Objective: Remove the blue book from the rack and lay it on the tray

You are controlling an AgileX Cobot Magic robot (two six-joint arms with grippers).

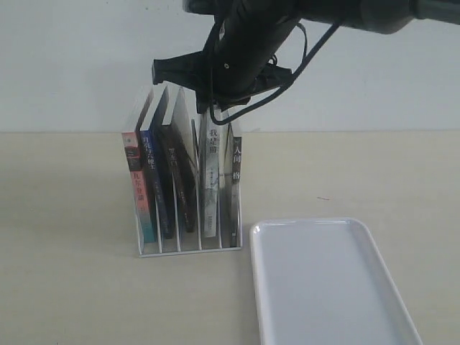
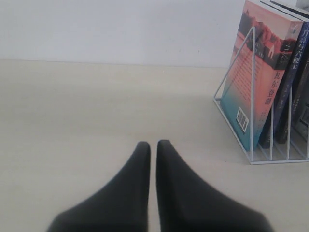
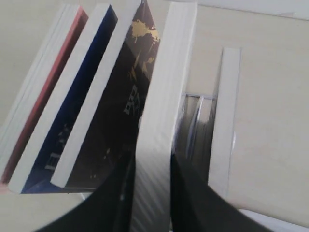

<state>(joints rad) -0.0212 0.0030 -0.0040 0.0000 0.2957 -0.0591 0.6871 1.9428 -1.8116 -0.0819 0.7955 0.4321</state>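
Note:
The white wire rack (image 1: pixel 190 249) holds several upright books. The blue book (image 1: pixel 154 192) stands second from the left, between the pink-and-teal-spined book (image 1: pixel 136 187) and a black-spined book (image 1: pixel 180 180). My right gripper (image 1: pixel 208 108) reaches down from above onto the tops of the books. In the right wrist view the right gripper (image 3: pixel 152 158) is shut on the page edge of the thick white-spined book (image 3: pixel 164 96), two books away from the blue book (image 3: pixel 77 106). My left gripper (image 2: pixel 153 143) is shut with nothing in it, low over the table beside the rack (image 2: pixel 252 96). The tray (image 1: pixel 323 287) lies right of the rack.
A thin black-spined book (image 1: pixel 236 172) fills the rack's rightmost slot. A pale wall rises behind the table. The right arm's black body and cables (image 1: pixel 251 43) hang over the rack.

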